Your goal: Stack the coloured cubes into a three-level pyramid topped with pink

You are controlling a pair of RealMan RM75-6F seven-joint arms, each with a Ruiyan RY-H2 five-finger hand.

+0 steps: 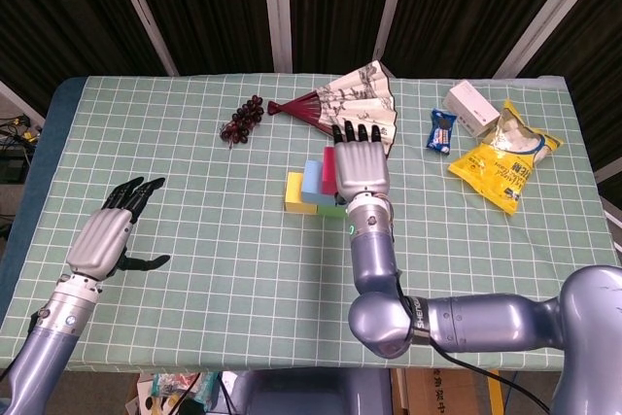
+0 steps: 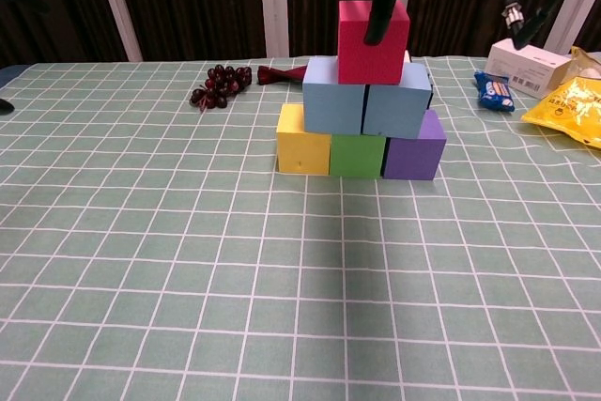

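Note:
The pyramid stands mid-table: yellow cube (image 2: 302,152), green cube (image 2: 357,155) and purple cube (image 2: 414,147) at the bottom, two blue cubes (image 2: 333,96) above them, and the pink cube (image 2: 373,41) on top. My right hand (image 1: 361,167) hovers over the stack with its fingers stretched out flat, hiding most of it in the head view. In the chest view one dark finger (image 2: 385,2) hangs in front of the pink cube's face. Far to the left, my left hand (image 1: 107,235) hovers above the table with its fingers spread, holding nothing.
Behind the stack lie a bunch of dark grapes (image 1: 243,121) and a folding fan (image 1: 350,101). At the back right are a blue snack packet (image 1: 442,130), a white box (image 1: 469,107) and a yellow crisp bag (image 1: 505,157).

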